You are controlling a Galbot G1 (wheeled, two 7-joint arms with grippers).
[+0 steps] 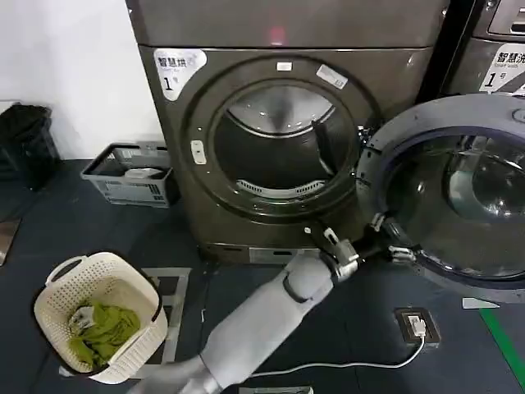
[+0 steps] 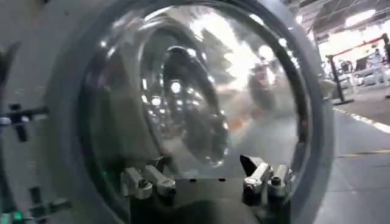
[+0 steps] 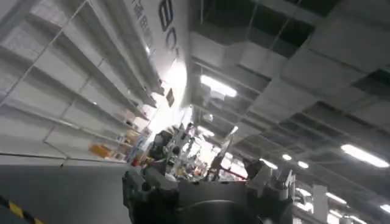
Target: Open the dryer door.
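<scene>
**A:** So where's the dryer door [image 1: 459,197] at right now?

**B:** Swung out wide. In the head view it hangs at about 3 o'clock from the drum opening, hinged on the dryer's right side, grey plastic inner rim facing the camera with the dark glass bowl in the middle. The dryer [image 1: 279,131] itself sits dead center, bronze-grey, white "1" sticker at 10 o'clock of the opening, a small red light up at 12.

**A:** And the arms?

**B:** The left gripper [image 1: 387,238] is reaching across from the lower middle, right at the lower left edge of the door's inner rim, around 8 o'clock on the door. In the left wrist view the left gripper [image 2: 207,182] has its fingers [image 2: 259,179] spread wide apart, nothing pinched between them, glass bulge just ahead.

**A:** Touching the rim or not?

**B:** Looks right up against it in the head view, but honestly can't say if it's real contact.

**A:** Right one?

**B:** The right gripper [image 3: 207,189] is pointing up at a ceiling with strip lights; its fingers look spread with nothing in them.

**A:** Other stuff around?

**B:** White laundry basket [image 1: 123,300] with a green cloth [image 1: 102,328] at 8 o'clock on the floor, a grey crate [image 1: 131,174] at 9 o'clock beside the dryer, and a neighbouring machine [image 1: 492,57] at 2 o'clock behind the door.
</scene>
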